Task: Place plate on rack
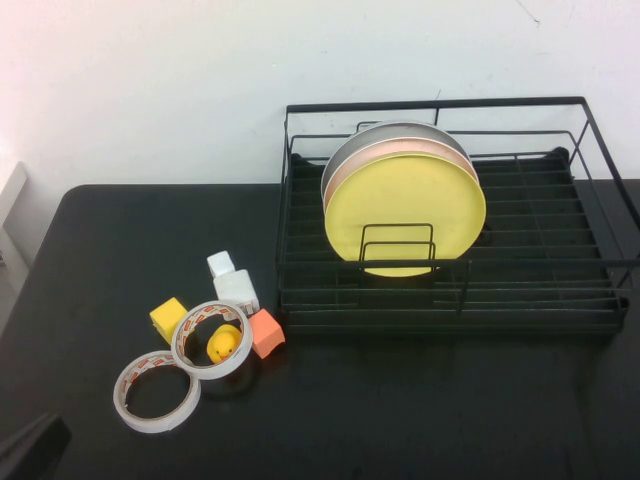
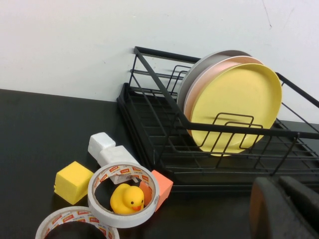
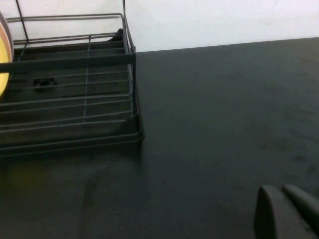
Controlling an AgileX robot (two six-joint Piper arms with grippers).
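Observation:
The bright yellow plate (image 1: 405, 210) stands upright in the black wire rack (image 1: 440, 104), leaning on a pale pink plate (image 1: 400, 150) with a grey one behind it. The left wrist view also shows the plate (image 2: 234, 99) in the rack (image 2: 159, 82). My left gripper (image 2: 273, 180) is shut and empty, raised at the table's near left corner (image 1: 30, 445), far from the rack. My right gripper (image 3: 277, 188) is shut and empty over bare table to the right of the rack (image 3: 75, 59); it is out of the high view.
To the left of the rack lie two tape rolls (image 1: 122, 395) (image 1: 212, 308), a rubber duck (image 1: 224, 344) inside the one nearer the rack, a yellow cube (image 1: 168, 318), an orange cube (image 1: 266, 332) and a white bottle (image 1: 232, 282). A white wall stands behind the black table.

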